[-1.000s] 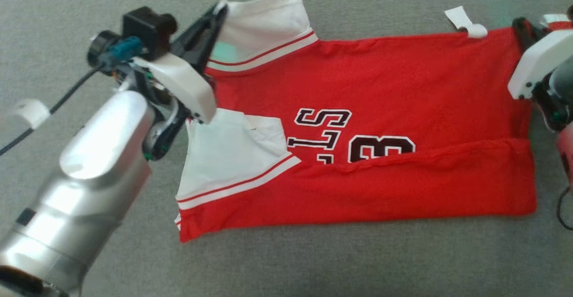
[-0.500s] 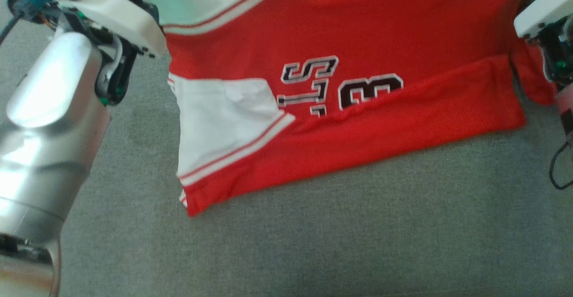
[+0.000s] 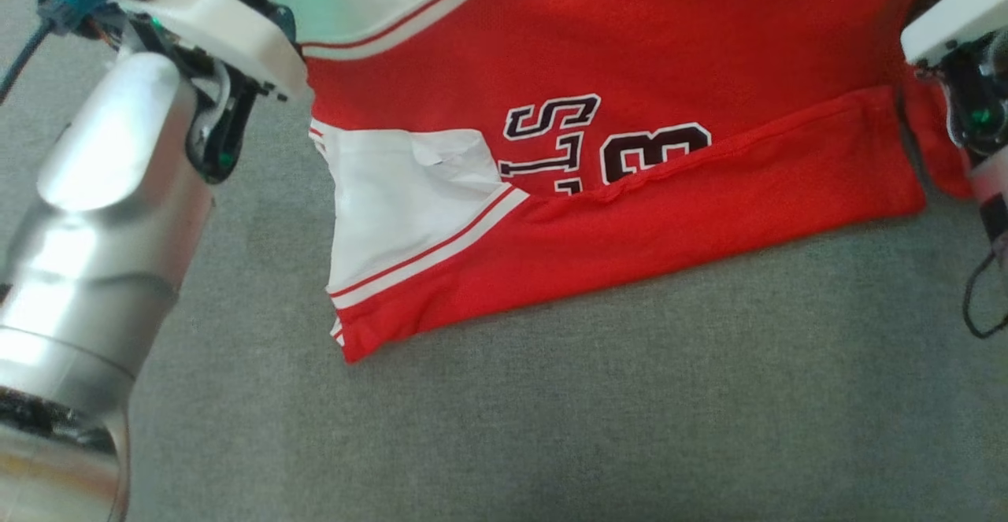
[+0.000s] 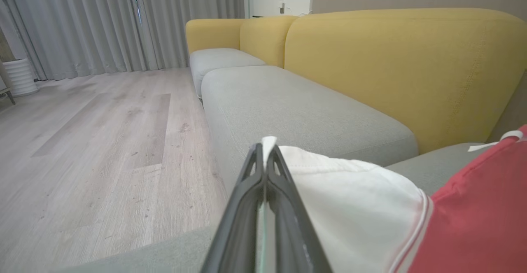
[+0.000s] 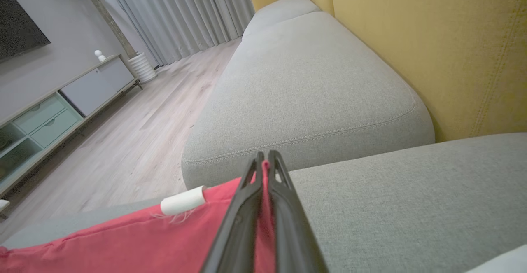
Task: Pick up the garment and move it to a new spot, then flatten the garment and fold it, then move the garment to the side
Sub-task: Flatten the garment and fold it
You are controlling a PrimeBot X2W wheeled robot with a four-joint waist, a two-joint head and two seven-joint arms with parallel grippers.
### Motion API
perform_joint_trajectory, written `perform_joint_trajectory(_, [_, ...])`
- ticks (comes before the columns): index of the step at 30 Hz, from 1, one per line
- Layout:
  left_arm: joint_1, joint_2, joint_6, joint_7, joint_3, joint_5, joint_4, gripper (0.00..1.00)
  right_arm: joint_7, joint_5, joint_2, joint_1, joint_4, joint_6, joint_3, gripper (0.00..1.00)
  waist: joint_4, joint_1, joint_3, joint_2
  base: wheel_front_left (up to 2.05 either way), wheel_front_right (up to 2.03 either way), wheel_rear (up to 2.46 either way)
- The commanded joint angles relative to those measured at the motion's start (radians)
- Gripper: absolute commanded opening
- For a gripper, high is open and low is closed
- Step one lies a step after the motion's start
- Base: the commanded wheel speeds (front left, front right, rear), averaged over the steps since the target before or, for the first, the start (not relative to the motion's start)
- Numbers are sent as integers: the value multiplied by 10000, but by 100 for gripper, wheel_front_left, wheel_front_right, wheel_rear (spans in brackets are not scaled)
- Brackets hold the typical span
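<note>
The garment point(image 3: 630, 34) is a red jersey with white sleeves and black lettering, and it lies on the grey sofa cushion point(image 3: 630, 427). Its near long edge is folded over, while its far edge rises out of the top of the head view. In the left wrist view my left gripper point(image 4: 264, 147) is shut on the edge of the white sleeve point(image 4: 362, 199). My right gripper point(image 5: 265, 157) is shut on the red hem point(image 5: 144, 236), beside a white tag point(image 5: 183, 201). My left forearm point(image 3: 102, 215) and right wrist housing point(image 3: 957, 14) flank the garment.
Yellow backrests point(image 4: 391, 67) run behind the grey seat cushions point(image 5: 308, 83). Wooden floor point(image 4: 103, 141) lies beyond the sofa's front edge, with grey curtains point(image 4: 82, 22) and a low cabinet point(image 5: 61, 104) farther off. A black cable point(image 3: 976, 301) hangs at the right.
The head view has tilted down. Both grippers have raised the garment's far edge, pulling the cloth taut, and its near folded edge now slants up to the right on the cushion.
</note>
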Motion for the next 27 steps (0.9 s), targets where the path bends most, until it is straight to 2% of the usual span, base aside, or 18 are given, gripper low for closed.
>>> perform_joint_trajectory(1, [-79, 409, -90, 58, 96, -93, -342, 0, 74, 190, -270, 201, -306, -9, 173, 0, 74, 0, -145, 0, 0, 0, 0])
perform_joint_trajectory(7, [965, 794, -216, 846, -495, -827, -1368, 0, 738, 914, -765, 987, -590, -9, 704, 0, 238, 0, -592, 0, 0, 0, 0])
perform_joint_trajectory(14, [2310, 1807, -229, 2184, -1227, -1819, -3327, 0, 1662, 1545, -1397, 1848, -953, -9, 1430, 0, 399, 0, -1077, 0, 0, 0, 0])
perform_joint_trajectory(27, [3663, 3300, -231, 4392, -2143, -3193, -5862, 0, 3095, 1562, -2381, 2577, -931, -9, 2952, 0, 519, 0, -1554, 0, 0, 0, 0])
